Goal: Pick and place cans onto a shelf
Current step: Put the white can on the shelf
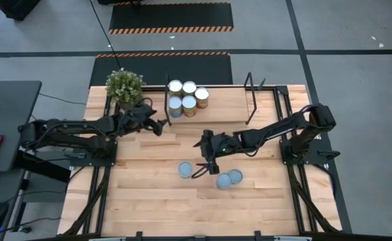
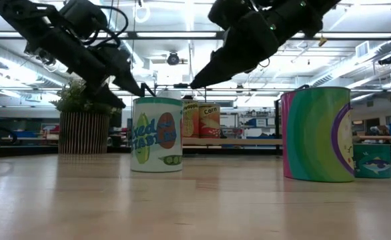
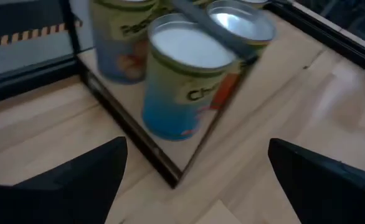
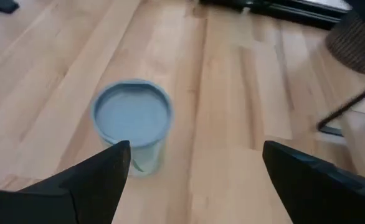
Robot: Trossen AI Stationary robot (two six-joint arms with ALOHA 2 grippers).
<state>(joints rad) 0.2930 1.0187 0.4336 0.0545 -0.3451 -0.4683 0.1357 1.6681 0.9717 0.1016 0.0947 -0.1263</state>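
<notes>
Cans stand in two groups on the wooden table (image 1: pixel 142 201): five are gathered on the shelf (image 1: pixel 216 100) at the far edge, and three remain on the open tabletop nearer the front. On the shelf's left end, two silver-topped cans (image 1: pixel 175 86) and (image 1: pixel 189 88) sit at the back, an orange-labelled can (image 1: pixel 201 98) just to their right, and two more, (image 1: pixel 175 106) and (image 1: pixel 189 106), in front. The shelf's thin black end frames rise on either side, with the right part of its light board bare.

On the tabletop, a grey-blue-topped can (image 1: pixel 185 170) stands alone, while a pair, (image 1: pixel 223 181) and (image 1: pixel 235 177), touch one another a little to its right. The low view shows the lone can's vegetable label and a rainbow-striped can large in the foreground.

The right gripper (image 1: pixel 203 167) hangs above the table just beside the lone can, between it and the pair, its fingers spread wide and holding nothing; its wrist view looks down on that can's blue-grey lid. The left gripper (image 1: pixel 162 126) hovers near the shelf's left front corner, close to the front cans, its fingers likewise wide apart and empty.

A potted green plant (image 1: pixel 124 86) stands at the table's far left corner, beside the shelf.
</notes>
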